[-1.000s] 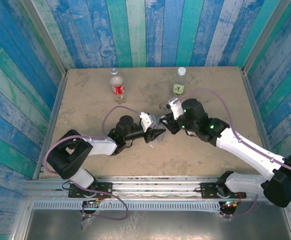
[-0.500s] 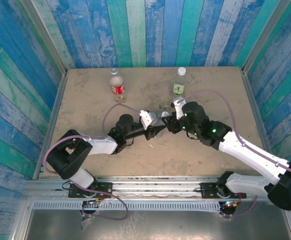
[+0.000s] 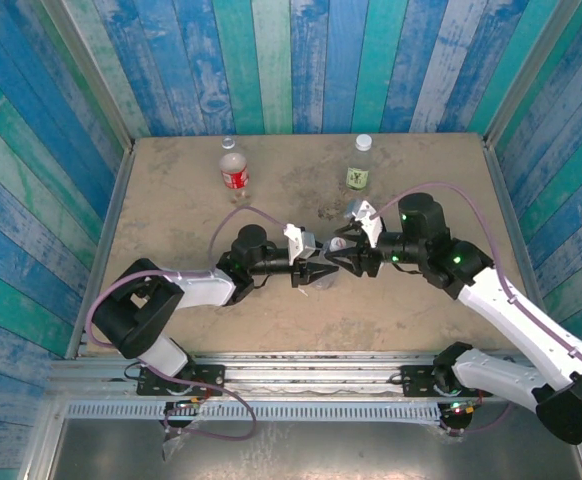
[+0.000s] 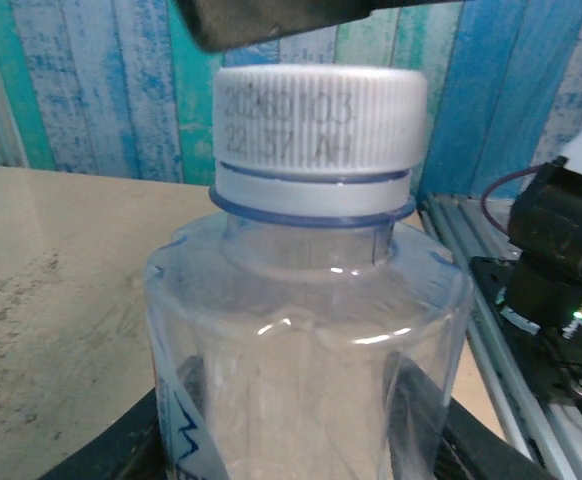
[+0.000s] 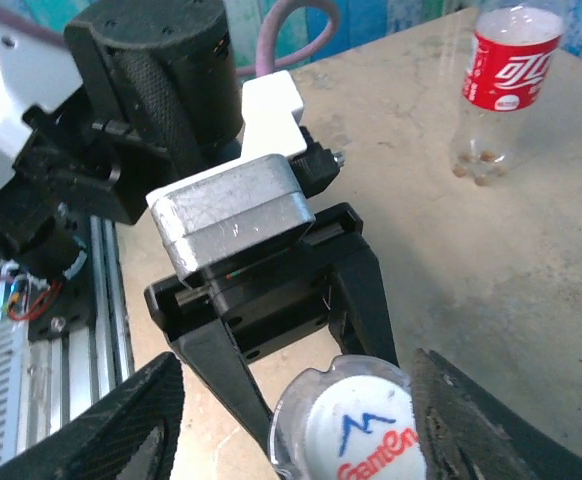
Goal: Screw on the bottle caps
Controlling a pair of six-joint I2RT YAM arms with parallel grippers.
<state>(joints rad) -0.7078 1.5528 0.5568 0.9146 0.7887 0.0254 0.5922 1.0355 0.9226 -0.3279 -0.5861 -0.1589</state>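
Left wrist view has the clear bottle standing upright close to the lens, with its ribbed white cap sitting on the neck and a thin ring just beneath it. Faint printed digits run across the cap's side. The left gripper is clamped on the bottle's body from the side, and its dark fingers show at the bottom corners of that view. A dark edge crosses the frame directly above the cap; it may be part of the other arm, though it is too blurred to be sure.

From the right wrist, the cap's top faces the camera, marked with a blue peak and red lettering. The right gripper hangs over it with its fingers spread apart on either side, neither one pressing the cap.

Seen from above, this bottle is near the middle of the table, where the two grippers meet. Well apart from it, near the far edge, stand the red-labelled bottle on the left and the green-yellow bottle on the right, both upright. Blue and teal planks wall in the table.
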